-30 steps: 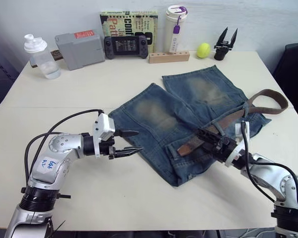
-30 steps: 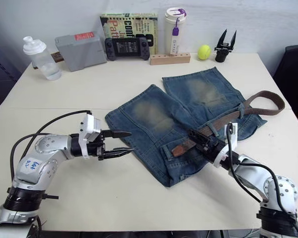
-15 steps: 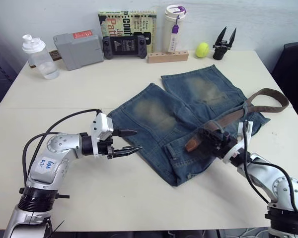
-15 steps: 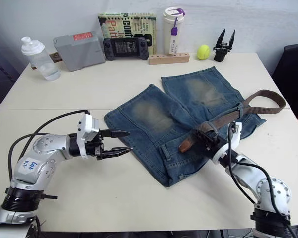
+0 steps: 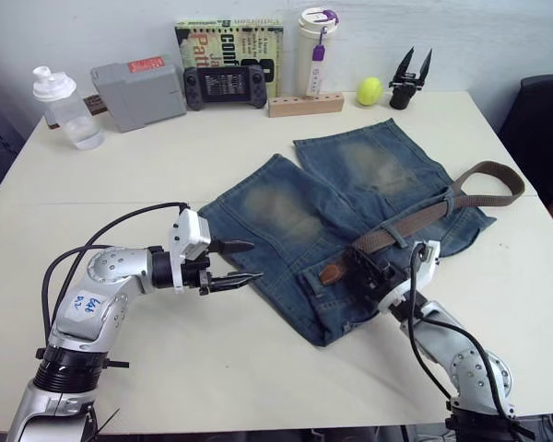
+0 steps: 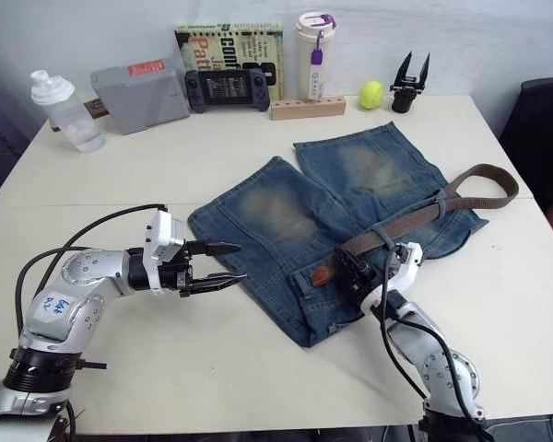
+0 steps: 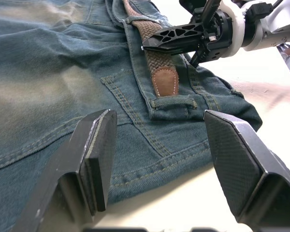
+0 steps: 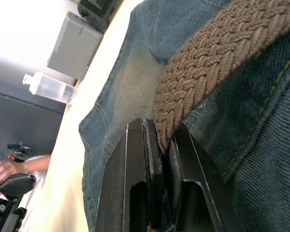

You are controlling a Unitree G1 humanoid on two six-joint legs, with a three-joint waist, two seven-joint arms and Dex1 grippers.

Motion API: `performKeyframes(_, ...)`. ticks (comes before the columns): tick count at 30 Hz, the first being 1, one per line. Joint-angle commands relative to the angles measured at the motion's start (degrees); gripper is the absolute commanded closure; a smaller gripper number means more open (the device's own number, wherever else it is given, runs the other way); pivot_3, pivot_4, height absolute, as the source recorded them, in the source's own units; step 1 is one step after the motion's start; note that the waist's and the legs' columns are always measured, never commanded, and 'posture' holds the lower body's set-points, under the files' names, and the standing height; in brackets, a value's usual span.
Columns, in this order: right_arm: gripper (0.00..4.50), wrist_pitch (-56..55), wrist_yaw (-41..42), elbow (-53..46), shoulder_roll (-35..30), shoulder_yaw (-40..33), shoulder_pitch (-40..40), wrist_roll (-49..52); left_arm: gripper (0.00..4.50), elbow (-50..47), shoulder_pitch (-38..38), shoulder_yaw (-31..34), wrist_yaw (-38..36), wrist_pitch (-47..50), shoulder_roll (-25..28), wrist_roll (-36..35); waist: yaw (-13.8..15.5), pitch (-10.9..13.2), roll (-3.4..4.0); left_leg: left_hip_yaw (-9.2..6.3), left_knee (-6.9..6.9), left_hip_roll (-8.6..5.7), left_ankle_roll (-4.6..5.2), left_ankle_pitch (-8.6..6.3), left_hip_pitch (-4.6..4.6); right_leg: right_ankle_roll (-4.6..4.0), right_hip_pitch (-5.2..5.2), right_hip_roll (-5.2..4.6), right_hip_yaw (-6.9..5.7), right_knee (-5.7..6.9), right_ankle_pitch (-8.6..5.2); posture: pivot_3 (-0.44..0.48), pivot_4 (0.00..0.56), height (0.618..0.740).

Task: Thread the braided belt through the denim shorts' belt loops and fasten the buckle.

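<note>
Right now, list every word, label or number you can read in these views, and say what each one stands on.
"Conf": large letters on the book cover propped at the table's back edge; the rest is cut off by the game controller.
Handwritten blue marks on the white sticker on the left arm: not readable.
Red label on the grey box: too small to read.
Purple tag on the white tumbler: too small to read.

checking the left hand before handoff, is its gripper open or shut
Open: the left gripper hovers beside the denim shorts with its fingers spread and nothing between them.

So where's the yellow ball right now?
The yellow ball sits at the table's far edge, toward the robot's right, between the wooden block and a spare black gripper.
</note>
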Motion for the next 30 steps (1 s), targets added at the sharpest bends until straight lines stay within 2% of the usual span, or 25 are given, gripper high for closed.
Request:
performKeyframes(1, 4.45, 1.2, 0.3, -2.4, 2.6, 1.9, 0.5, 2.4, 1.33, -0.6, -1.1, 0.7, -0.8, -0.4, 0.4, -0.8, -0.2, 0.0, 0.0, 0.0, -0.01, 0.0, -0.01, 0.01, 0.0, 0.0, 0.0, 0.0, 0.0, 0.01, 0.0, 0.0, 0.15, 0.696)
performKeyframes(5, 4.45, 2.4, 0.1, -1.5, 4.7, 4.8, -0.5, 0.5, 1.33, -0.7, -1.0, 0.5, -0.9, -0.3, 0.3, -0.8, -0.4, 0.0, 0.0, 0.0, -0.04, 0.02, -0.03, 0.02, 0.03, -0.03, -0.01, 0.06, 0.03, 0.04, -0.02, 0.0, 0.15, 0.696)
performKeyframes(9, 4.45, 4.9, 1.2, -0.6, 4.2, 6.8, -2.0, 0.0, 1.33, -1.1, -0.6, 0.4, -0.7, -0.2, 0.2, -0.8, -0.4, 0.0, 0.0, 0.01, -0.04, 0.03, -0.05, 0.02, 0.06, -0.05, -0.01, 0.06, 0.06, 0.03, -0.03, 0.0, 0.15, 0.696)
performKeyframes(17, 4.45, 10.6, 1.8, 6.0, 3.1, 12.1, -5.9, -8.2, 1.33, -1.7, 0.2, 0.4, -0.4, 0.1, 0.4, -0.6, -1.4, -0.1, -0.23, 0.03, -0.1, 0.04, -0.08, 0.01, 0.23, -0.07, 0.08, 0.06, 0.1, 0.02, -0.04, 0.0, 0.15, 0.696)
performKeyframes(21, 4.45, 8.7, 1.6, 7.9, 2.6, 12.8, -7.1, -16.0, 1.33, -1.3, -0.2, 0.1, -0.4, -0.2, 0.4, -0.3, -1.9, -0.3, -0.55, 0.16, -0.29, 0.09, -0.33, -0.1, 0.61, -0.14, 0.23, 0.07, 0.16, 0.04, -0.08, 0.0, 0.15, 0.696)
performKeyframes(24, 4.45, 7.4, 1.0, 7.7, 3.9, 10.3, -7.0, -16.7, 1.33, -1.0, -0.5, -0.2, -0.6, -0.4, 0.3, 0.0, -1.6, -0.5, -0.81, 0.22, -0.38, 0.11, -0.5, -0.15, 0.75, -0.14, 0.27, 0.07, 0.21, 0.05, -0.08, 0.0, 0.15, 0.696)
performKeyframes(25, 3.63, 7.4, 0.6, 7.3, 4.8, 8.9, -6.9, -15.3, 1.33, -0.9, -0.5, -0.4, -0.7, -0.6, 0.3, 0.1, -1.5, -0.5, -0.88, 0.23, -0.38, 0.11, -0.52, -0.16, 0.76, -0.14, 0.27, 0.06, 0.24, 0.05, -0.08, 0.0, 0.15, 0.696)
performKeyframes(30, 1.53, 9.9, -3.5, 3.7, 5.3, 3.7, -5.0, -12.0, 1.33, -0.3, -1.1, -1.1, -0.8, -0.8, 0.0, 0.5, -1.2, -0.5, -0.82, 0.28, -0.4, 0.09, -0.56, -0.18, 0.72, -0.15, 0.21, 0.04, 0.37, 0.03, -0.08, 0.0, 0.15, 0.696)
